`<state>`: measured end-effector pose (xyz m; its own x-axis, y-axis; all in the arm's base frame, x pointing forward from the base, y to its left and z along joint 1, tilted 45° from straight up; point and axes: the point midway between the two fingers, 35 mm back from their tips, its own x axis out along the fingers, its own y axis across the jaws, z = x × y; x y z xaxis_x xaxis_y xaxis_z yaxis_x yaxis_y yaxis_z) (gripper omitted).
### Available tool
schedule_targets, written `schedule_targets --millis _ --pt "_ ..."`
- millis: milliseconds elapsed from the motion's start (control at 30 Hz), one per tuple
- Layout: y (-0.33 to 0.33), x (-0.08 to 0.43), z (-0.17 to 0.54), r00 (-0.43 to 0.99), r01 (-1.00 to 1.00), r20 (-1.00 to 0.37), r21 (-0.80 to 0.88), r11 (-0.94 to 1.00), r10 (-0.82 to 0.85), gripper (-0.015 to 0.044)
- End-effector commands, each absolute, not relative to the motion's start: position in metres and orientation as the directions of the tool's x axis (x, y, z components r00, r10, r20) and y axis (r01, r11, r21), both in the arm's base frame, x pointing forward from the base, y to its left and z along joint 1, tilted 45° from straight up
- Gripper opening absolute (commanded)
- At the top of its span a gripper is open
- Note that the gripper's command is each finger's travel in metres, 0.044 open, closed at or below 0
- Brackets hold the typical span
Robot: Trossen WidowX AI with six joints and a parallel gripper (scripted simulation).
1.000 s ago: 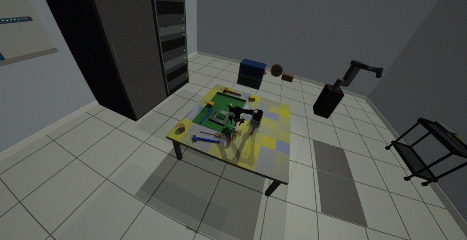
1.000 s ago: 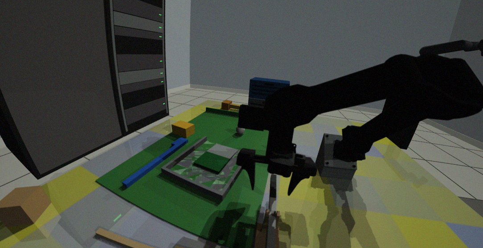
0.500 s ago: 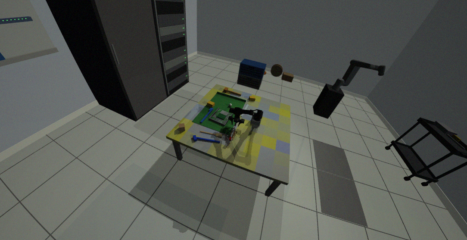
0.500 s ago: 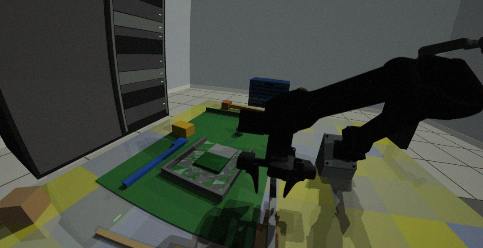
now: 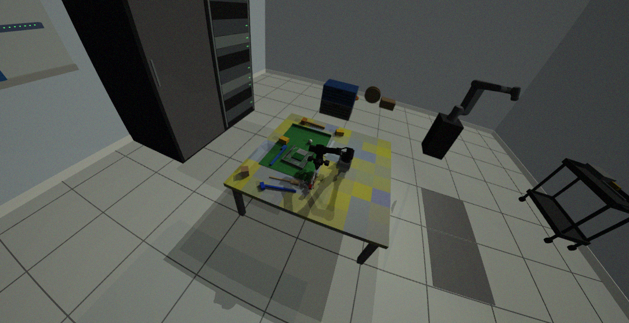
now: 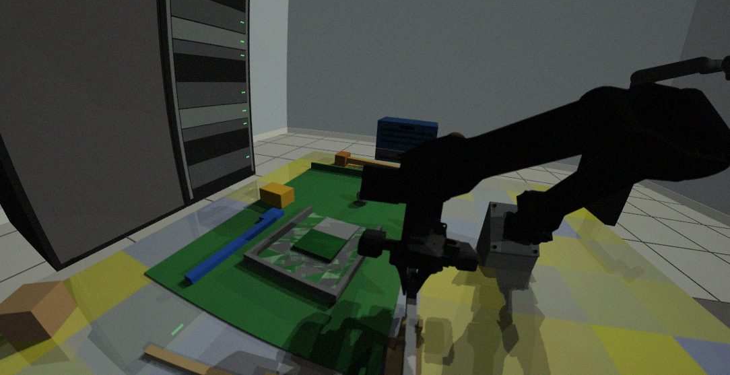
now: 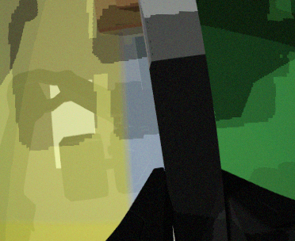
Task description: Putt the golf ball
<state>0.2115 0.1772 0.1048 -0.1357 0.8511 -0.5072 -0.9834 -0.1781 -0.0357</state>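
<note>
One red putter [image 5: 310, 185] [image 6: 410, 332] [image 7: 185, 111], handle-up at the near side of the green mat [image 5: 268, 161] [image 6: 214, 296]; black grip, grey shaft, red showing low down in the top view. Head largely obscured.

One gripper [image 5: 315, 171] [image 6: 410, 291] [image 7: 178, 174], nearly closed, its fingers drawn in on either side of the black grip; judged to have hold of it. Security of hold untested.

One golf ball [image 5: 310, 141] [image 6: 358, 196], white, on the mat beyond the ramp; partly masked by the arm in the exterior view.

One raised green [image 5: 297, 156] [image 6: 318, 244], square, within a grey border, with a pale ramp [image 5: 303, 150] [image 6: 337, 225] on the ball's side. Ball not yet upon it.

Two blue clubs: one on the mat [image 5: 278, 155] [image 6: 229, 248], one near the table edge [image 5: 279, 188]. Not required.

Step in hand: securing the putter. Next move, by judgement: confirm the grip, lift straight up, carry the head clear of the border and set it behind the ball, facing the ramp. Principal risk: the shaft twisting between the fingers.
</note>
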Motion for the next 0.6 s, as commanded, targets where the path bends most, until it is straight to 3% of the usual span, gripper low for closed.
schedule_targets --millis 0,567 --pt "0.177 0.212 0.105 -0.135 -0.983 -0.508 -0.039 -0.179 0.851 0.0000" --pt "0.128 0.223 0.150 -0.133 -0.984 -0.523 -0.035 -0.177 0.842 0.0000"
